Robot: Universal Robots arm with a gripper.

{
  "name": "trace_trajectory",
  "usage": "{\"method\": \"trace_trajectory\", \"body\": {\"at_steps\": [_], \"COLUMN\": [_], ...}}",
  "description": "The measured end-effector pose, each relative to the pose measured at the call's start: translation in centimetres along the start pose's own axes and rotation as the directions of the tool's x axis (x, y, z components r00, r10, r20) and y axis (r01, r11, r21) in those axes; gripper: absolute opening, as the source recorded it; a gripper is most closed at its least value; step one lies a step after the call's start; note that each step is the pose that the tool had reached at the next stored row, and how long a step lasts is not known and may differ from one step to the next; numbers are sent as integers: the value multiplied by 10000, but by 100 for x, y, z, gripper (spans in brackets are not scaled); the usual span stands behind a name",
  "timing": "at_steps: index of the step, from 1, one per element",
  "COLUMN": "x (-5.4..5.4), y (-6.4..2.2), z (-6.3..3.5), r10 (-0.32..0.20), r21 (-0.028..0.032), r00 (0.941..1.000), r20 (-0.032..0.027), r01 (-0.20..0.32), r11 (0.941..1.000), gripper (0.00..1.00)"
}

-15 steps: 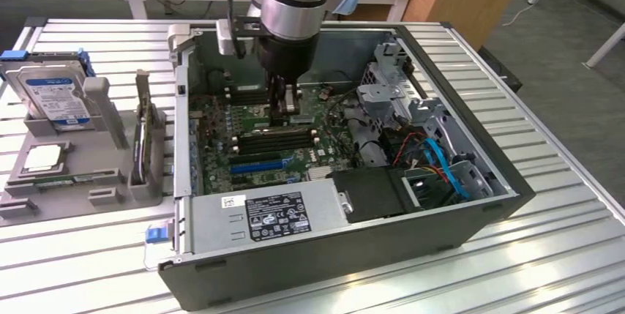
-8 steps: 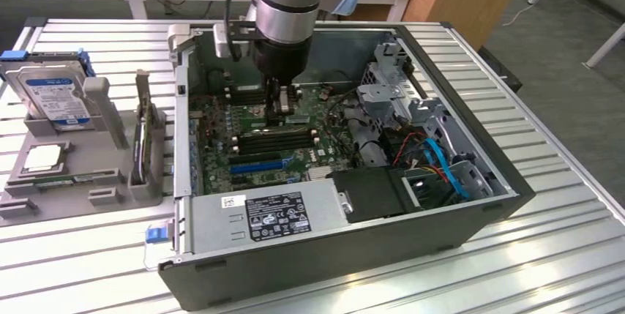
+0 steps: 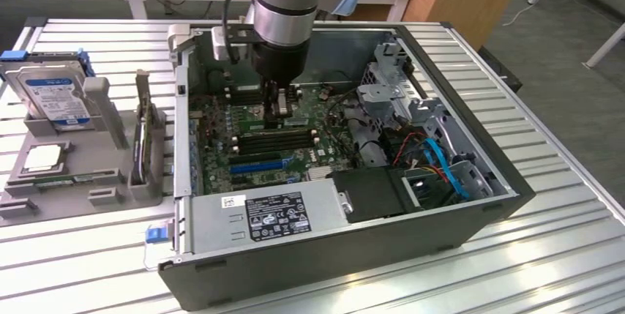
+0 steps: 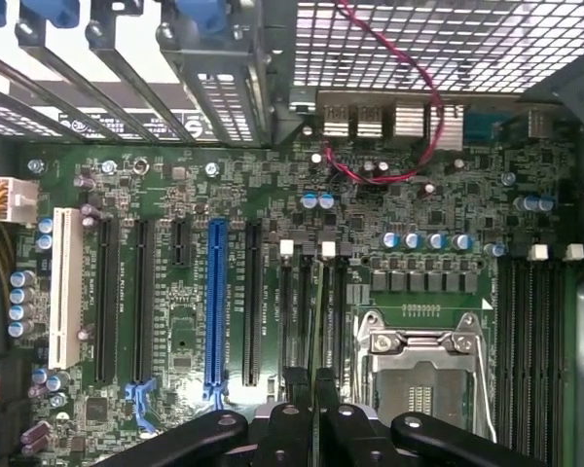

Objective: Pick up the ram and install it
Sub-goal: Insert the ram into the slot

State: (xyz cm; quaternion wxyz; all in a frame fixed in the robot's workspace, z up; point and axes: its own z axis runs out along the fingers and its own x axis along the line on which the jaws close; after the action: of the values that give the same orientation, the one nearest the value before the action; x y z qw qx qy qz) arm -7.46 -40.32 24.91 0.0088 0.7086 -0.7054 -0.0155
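My gripper reaches down into the open computer case, just above the motherboard. In the wrist view its black fingers stand close together, shut on the ram. The ram is seen edge-on as a thin strip running out from between the fingertips. It hangs over a group of black memory slots with white latches, in line with them. Whether it touches a slot I cannot tell.
More memory slots lie past the open processor socket. A blue expansion slot and a red cable are nearby. Outside the case a grey stand holds the hard drive and a processor chip. The power supply sits at the case's front.
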Motion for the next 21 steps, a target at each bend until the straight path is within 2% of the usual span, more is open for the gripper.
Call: {"method": "trace_trajectory", "body": {"at_steps": [7, 13, 16, 21], "x": [1, 3, 4, 73], "y": [0, -4, -4, -4], "z": [7, 113, 118, 123], "r10": [-116, -116, -116, -117], "r21": [0, 2, 1, 2], "r00": [9999, 9999, 9999, 9999], "r20": [-7, -5, -7, -4], "r01": [116, 116, 116, 117], "r11": [9999, 9999, 9999, 9999], "gripper": [13, 13, 13, 13]}}
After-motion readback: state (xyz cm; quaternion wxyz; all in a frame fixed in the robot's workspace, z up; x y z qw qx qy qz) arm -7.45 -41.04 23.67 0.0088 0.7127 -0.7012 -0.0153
